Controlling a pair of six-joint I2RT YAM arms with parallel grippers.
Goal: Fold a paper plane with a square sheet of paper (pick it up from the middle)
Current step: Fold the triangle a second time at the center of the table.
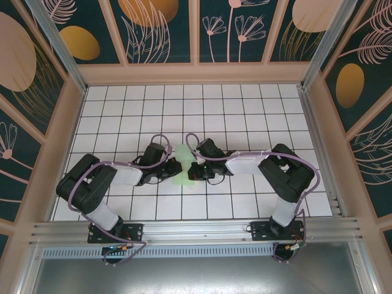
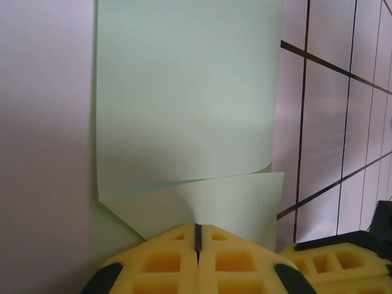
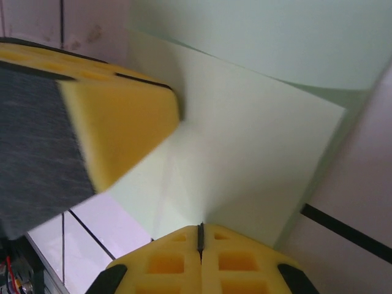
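As it lies pinched, paper strip (image 1: 182,158), long axis near-to-far

The thin, plain, pale mint-green sheet of paper (image 1: 182,153) (image 2: 184,92) (image 3: 263,122) lies at the middle of the white gridded tabletop (image 1: 245,110), seen from above as a narrow strip running near to far. Its near end is raised and curls over the flat part, seemingly with a faint crease.

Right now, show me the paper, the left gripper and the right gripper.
paper (image 2: 184,92), left wrist view, on the flat upper part of the sheet.
left gripper (image 2: 198,228), left wrist view, at the seam between its closed yellow fingertips.
right gripper (image 3: 200,226), right wrist view, at the seam between its closed yellow fingertips.
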